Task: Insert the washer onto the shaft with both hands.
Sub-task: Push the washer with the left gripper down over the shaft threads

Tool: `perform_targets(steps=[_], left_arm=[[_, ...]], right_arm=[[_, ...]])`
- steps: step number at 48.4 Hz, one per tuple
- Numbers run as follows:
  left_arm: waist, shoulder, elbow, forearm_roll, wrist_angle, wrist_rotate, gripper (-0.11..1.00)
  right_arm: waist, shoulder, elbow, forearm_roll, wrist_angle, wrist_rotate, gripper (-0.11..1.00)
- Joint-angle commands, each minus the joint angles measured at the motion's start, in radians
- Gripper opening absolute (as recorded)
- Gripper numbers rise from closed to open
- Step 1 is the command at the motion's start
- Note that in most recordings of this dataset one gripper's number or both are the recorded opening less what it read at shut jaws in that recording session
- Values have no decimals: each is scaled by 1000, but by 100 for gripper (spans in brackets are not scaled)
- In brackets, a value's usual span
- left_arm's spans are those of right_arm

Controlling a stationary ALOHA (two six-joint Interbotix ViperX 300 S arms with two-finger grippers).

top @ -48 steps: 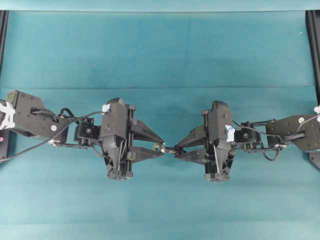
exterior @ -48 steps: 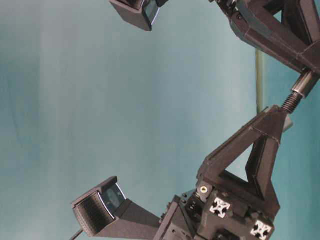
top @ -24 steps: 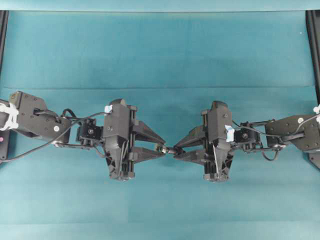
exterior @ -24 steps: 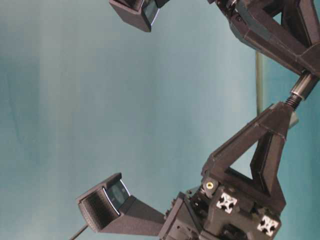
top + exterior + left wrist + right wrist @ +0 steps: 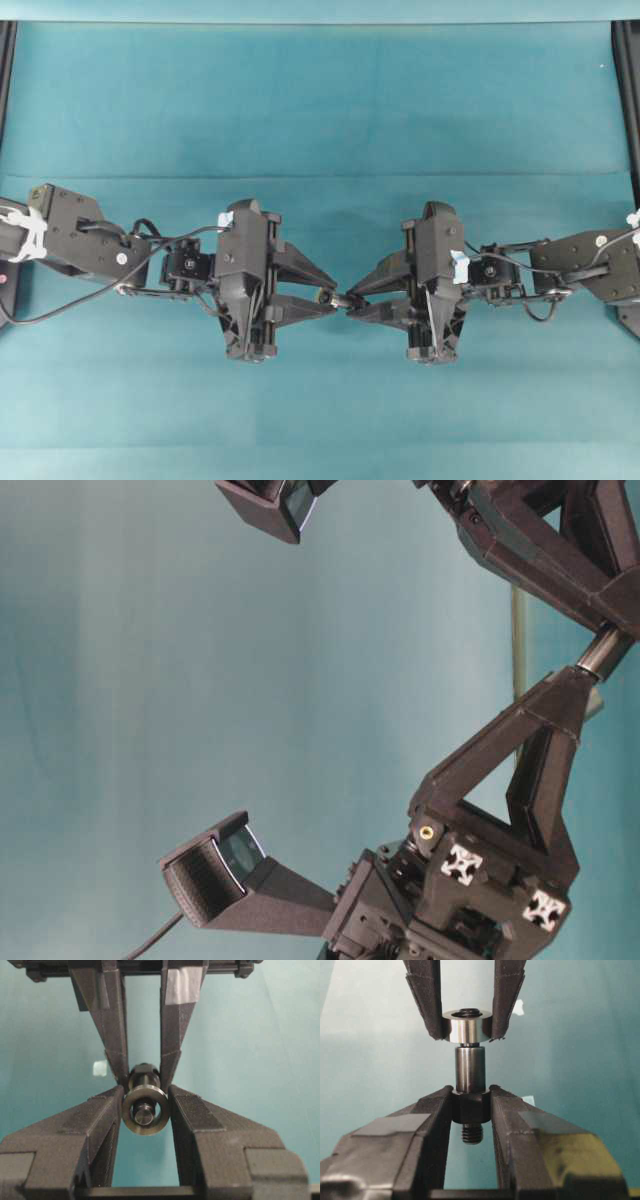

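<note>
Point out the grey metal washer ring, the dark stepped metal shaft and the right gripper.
Grey metal washer ring (image 5: 467,1029): right wrist view, on its shiny outer wall.
Dark stepped metal shaft (image 5: 470,1070): right wrist view, on its smooth middle section.
Right gripper (image 5: 470,1105): right wrist view, midway between its fingertips.

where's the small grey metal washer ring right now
The small grey metal washer ring is pinched in the left gripper at mid-table in the overhead view, with the tip of the dark metal shaft, held by the right gripper, entering its hole.
</note>
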Motion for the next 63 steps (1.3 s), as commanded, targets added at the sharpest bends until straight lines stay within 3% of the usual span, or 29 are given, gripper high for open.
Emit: perform_targets(steps=[1, 49, 63], left_arm=[[-2, -6, -18, 0, -11, -2, 37], [-12, 34, -46, 0, -3, -2, 37], [-12, 49, -75, 0, 61, -2, 37]], right_arm=[[2, -8, -15, 2, -11, 11, 0], [0, -2, -31, 2, -14, 9, 0], [-3, -3, -29, 2, -31, 9, 0]])
